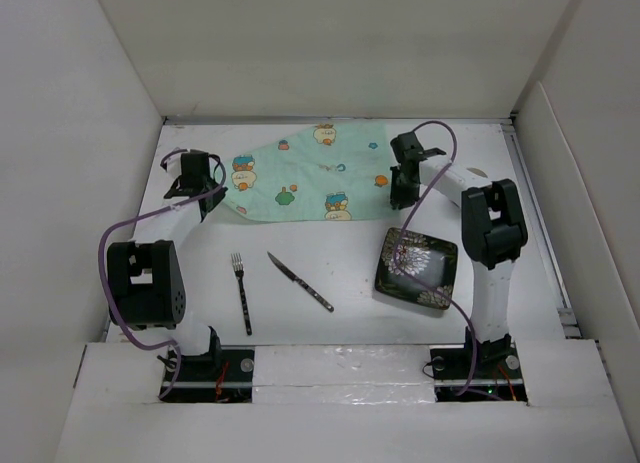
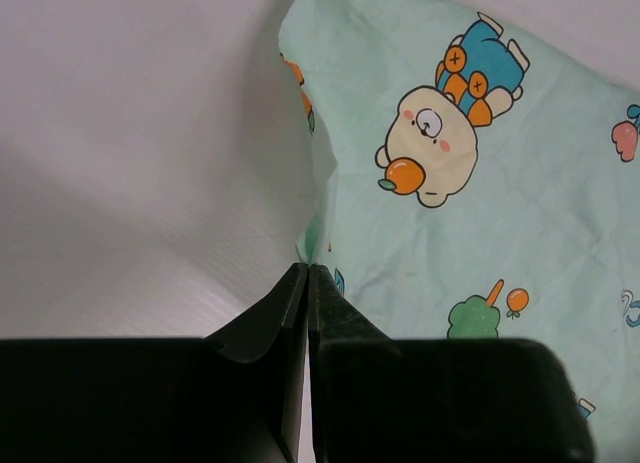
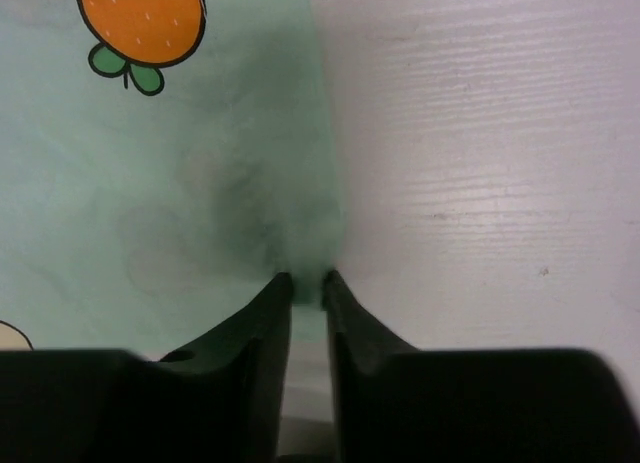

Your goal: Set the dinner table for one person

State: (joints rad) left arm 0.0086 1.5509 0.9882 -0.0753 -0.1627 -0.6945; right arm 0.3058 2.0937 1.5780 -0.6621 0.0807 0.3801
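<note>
The mint-green cartoon-print placemat (image 1: 310, 173) lies rumpled at the back of the white dinner table (image 1: 330, 328). My left gripper (image 1: 220, 195) is at the mat's left corner. In the left wrist view its jaws (image 2: 308, 268) are pressed together on a raised fold of the placemat (image 2: 480, 183). My right gripper (image 1: 398, 193) is at the mat's right edge. In the right wrist view its fingertips (image 3: 308, 278) stand a narrow gap apart, straddling the placemat's edge (image 3: 150, 183), with green cloth showing between them.
A fork (image 1: 241, 293) and a knife (image 1: 300, 281) lie side by side in front of the mat. A dark square patterned plate (image 1: 416, 268) sits to the right, close to the right arm. White wall panels enclose the table.
</note>
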